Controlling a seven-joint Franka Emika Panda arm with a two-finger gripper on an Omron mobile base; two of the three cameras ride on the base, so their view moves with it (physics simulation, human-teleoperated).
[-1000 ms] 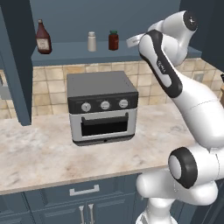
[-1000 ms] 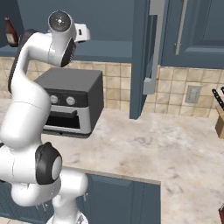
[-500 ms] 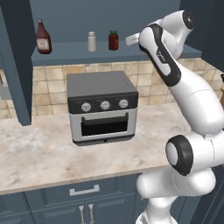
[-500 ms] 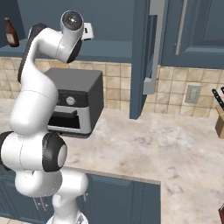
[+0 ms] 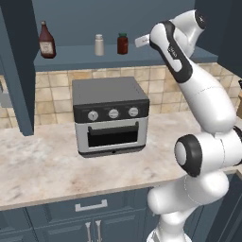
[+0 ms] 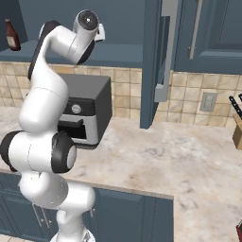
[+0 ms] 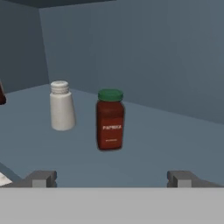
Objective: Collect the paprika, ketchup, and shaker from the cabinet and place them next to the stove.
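Gripper [image 7: 111, 178] is standing wide open with nothing between its fingertips, facing into the cabinet [image 7: 144, 52] at shelf height. Nearest ahead of it, the paprika [image 7: 110, 120] is standing upright on the shelf [image 7: 166, 140]. Slightly farther and left, the shaker [image 7: 61, 106] is sitting apart. Farthest left, the ketchup [image 5: 46, 40] is standing.

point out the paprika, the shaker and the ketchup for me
paprika [image 7: 109, 127], hand view, on the dark red body at its label
shaker [image 7: 61, 111], hand view, on the pale body
ketchup [image 5: 46, 45], left base view, on the pale label
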